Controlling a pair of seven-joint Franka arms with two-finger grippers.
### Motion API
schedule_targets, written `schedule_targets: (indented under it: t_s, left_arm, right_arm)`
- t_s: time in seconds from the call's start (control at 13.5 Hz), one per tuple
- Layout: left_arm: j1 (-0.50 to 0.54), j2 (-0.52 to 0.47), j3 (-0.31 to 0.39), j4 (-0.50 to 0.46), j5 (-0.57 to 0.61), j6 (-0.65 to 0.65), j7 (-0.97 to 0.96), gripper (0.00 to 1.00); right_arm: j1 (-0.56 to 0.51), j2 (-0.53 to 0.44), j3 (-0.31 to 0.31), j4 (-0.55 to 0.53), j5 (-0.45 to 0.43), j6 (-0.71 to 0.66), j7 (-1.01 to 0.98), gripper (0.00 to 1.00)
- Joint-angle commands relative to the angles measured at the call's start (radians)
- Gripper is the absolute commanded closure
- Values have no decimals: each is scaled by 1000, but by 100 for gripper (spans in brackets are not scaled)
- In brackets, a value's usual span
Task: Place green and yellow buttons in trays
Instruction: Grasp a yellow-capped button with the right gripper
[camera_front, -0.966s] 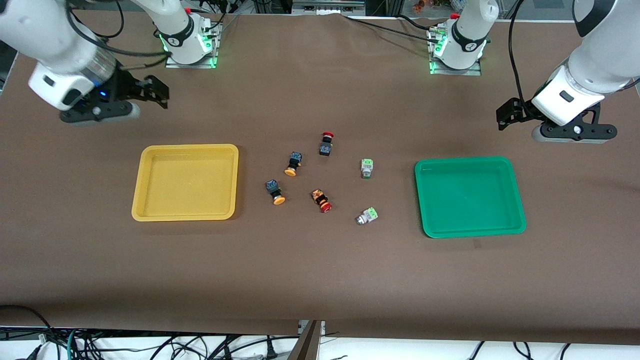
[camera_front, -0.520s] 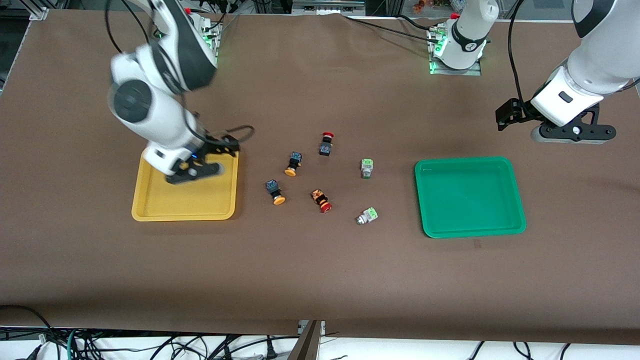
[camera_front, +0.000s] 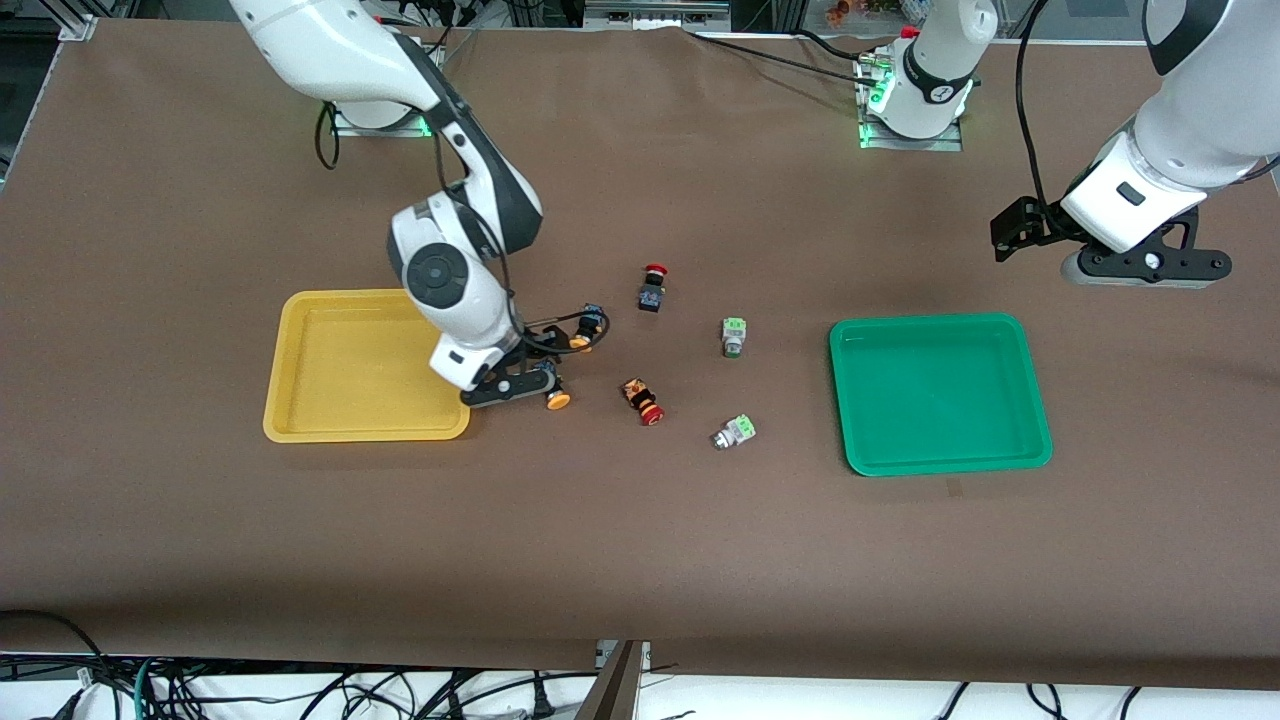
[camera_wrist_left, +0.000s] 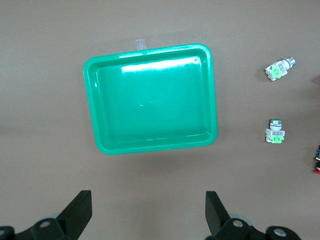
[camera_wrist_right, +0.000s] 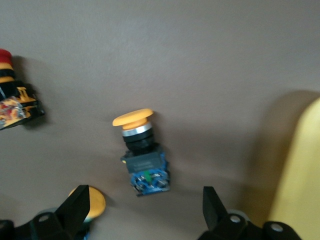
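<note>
On brown table, the open right gripper (camera_front: 535, 385) should lower straight around the yellow-capped button (camera_wrist_right: 141, 154) beside yellow tray (camera_front: 300, 400); left gripper (camera_wrist_left: 147, 212) waits open.

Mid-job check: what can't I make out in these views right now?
Front view: the right gripper, jaws open over the nearer yellow button, hides that button's body; only its cap shows.
Front view: the right arm's wrist covers a corner of the yellow tray.
Right wrist view: a jaw hides part of the other yellow button; the picture's edge cuts off a red button.
The left gripper waits open over the table beside the green tray.
</note>
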Motion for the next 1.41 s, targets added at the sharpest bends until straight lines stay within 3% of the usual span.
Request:
schedule_targets:
  t_s: [0.0,0.37,0.52,0.67,0.97,1.04,1.34]
  left_arm:
    - [-2,13,0,31,-21,-22,-9,0]
    - [-2,14,0,31,-21,-22,-9,0]
    - [-3,25,0,31,-22,-15,-10,0]
    - [-2,27,0,31,-34,-13,-10,0]
    - [-3,28,0,31,-34,-15,-10,0]
    - [-3,40,-1,31,-34,-16,0,0]
    - [-98,181,-3,35,-39,-4,2,0]
  right_arm:
    - [34,1,-10,-50,11,83,26,0]
    - [32,12,-18,-43,-4,91,24,0]
    - [34,32,-18,-41,-4,111,26,7]
    - [34,52,-18,-46,-4,137,24,23]
    - [28,39,-24,-43,-6,121,9,89]
    - [28,27,-39,-41,-7,93,3,100]
    - [26,-100,-142,-38,-15,-118,-145,100]
